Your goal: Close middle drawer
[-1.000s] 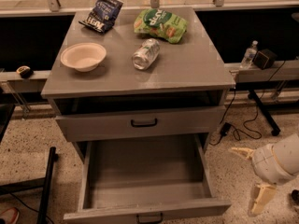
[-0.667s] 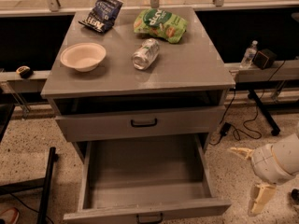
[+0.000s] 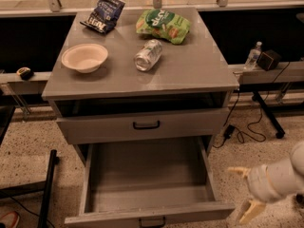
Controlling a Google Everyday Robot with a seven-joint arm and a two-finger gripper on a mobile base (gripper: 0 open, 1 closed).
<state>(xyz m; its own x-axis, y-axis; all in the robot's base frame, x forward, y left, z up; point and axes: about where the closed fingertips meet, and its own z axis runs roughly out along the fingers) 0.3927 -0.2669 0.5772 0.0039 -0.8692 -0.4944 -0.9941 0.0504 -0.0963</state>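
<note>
The middle drawer [image 3: 142, 175] of the grey cabinet is pulled far out. Its long empty box is open to view, and its low front with a small black handle [image 3: 152, 221] is at the bottom edge. My gripper [image 3: 244, 191] is low at the right, just beside the drawer's front right corner and apart from it. Its cream fingers [image 3: 251, 212] are spread open and hold nothing.
Above it, a drawer with a taller front and larger handle [image 3: 146, 125] stands slightly out. The cabinet top [image 3: 190, 65] holds a bowl [image 3: 84, 57], a can [image 3: 148, 54], a green bag [image 3: 163, 25] and a dark bag [image 3: 103, 13]. Cables [image 3: 247, 127] lie on the floor at the right.
My gripper has moved a little left and down, closer to the open drawer's front right corner. The drawers have not moved.
</note>
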